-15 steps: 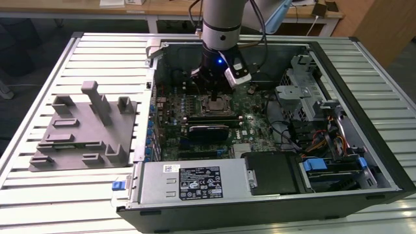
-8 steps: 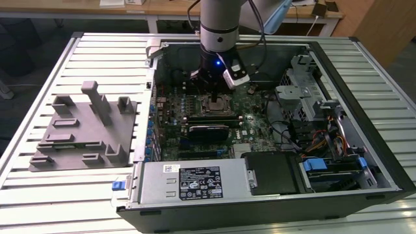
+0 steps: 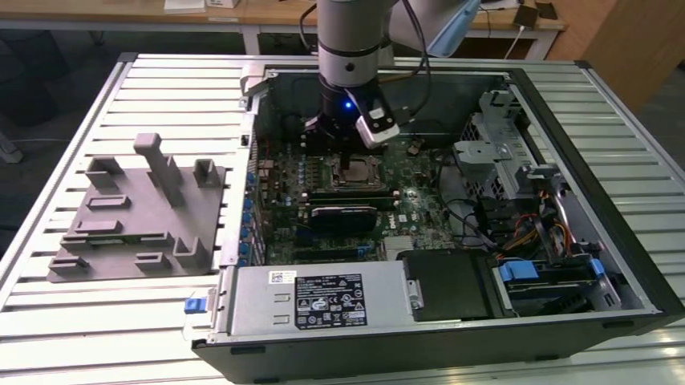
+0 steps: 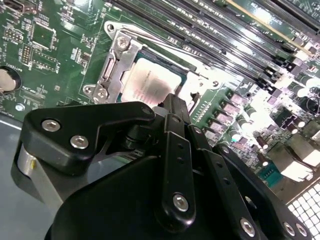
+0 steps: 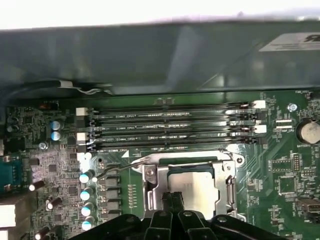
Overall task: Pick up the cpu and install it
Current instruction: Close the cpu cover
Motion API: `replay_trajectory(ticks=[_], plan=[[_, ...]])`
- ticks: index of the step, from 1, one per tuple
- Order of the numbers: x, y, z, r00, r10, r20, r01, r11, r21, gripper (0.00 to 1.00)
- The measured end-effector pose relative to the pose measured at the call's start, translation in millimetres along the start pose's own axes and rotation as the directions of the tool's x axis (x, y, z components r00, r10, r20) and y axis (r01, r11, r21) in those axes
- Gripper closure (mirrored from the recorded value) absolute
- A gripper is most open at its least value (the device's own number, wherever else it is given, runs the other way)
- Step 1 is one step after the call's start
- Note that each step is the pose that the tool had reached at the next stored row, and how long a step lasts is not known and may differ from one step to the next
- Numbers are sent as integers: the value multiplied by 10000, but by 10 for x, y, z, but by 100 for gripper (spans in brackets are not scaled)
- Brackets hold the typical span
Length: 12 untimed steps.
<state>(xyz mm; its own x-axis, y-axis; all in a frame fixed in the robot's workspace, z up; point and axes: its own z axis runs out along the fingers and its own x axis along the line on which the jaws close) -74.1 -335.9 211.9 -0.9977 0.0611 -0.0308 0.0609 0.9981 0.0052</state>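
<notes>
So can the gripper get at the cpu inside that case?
Probably yes. The gripper hangs right over the cpu, which lies bare in its socket on the board, and the case is open on top, so nothing seems to stand between them.

The room's overhead light lies flat and bright on the slatted table (image 3: 64, 321), but the inside of the open computer case (image 3: 428, 353) sits in shade. A blue lamp (image 3: 349, 105) glows on the arm. In the second wrist view the cpu (image 4: 150, 82) and the capacitors (image 4: 300, 82) glare white. In the first wrist view the strip above the case's wall is burnt out.
</notes>
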Motion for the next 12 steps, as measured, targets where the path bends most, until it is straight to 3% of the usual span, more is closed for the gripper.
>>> replay_trajectory(ticks=[12], plan=[[61,-36,66,9999,171,2,-171,9999,5,89]])
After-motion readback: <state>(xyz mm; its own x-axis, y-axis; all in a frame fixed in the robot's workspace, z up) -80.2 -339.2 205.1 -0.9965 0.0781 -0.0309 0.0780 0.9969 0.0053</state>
